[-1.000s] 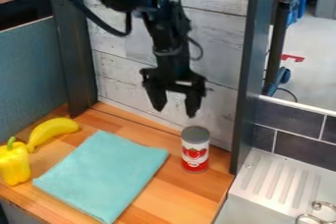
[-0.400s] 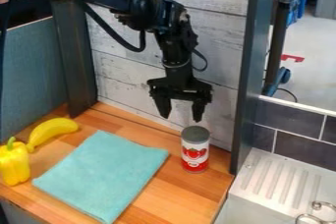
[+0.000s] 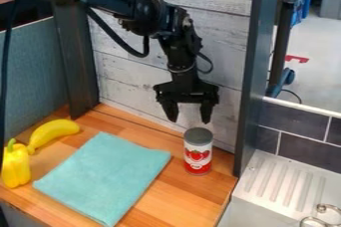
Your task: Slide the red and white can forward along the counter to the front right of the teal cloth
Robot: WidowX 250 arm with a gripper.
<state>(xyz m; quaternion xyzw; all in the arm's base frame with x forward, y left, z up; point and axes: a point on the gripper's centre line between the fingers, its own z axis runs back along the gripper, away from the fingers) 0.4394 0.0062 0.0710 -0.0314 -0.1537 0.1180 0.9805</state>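
Fingers spread, empty, pointing down; the can stands upright just below them on the worktop. Likely rigid, fairly heavy, smooth; grip squarely around its upper sides.

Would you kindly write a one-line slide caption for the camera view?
Open black gripper above a tomato can, beside a turquoise cloth, banana and yellow pepper.

A wooden counter bears a can, cloth, banana and yellow pepper.
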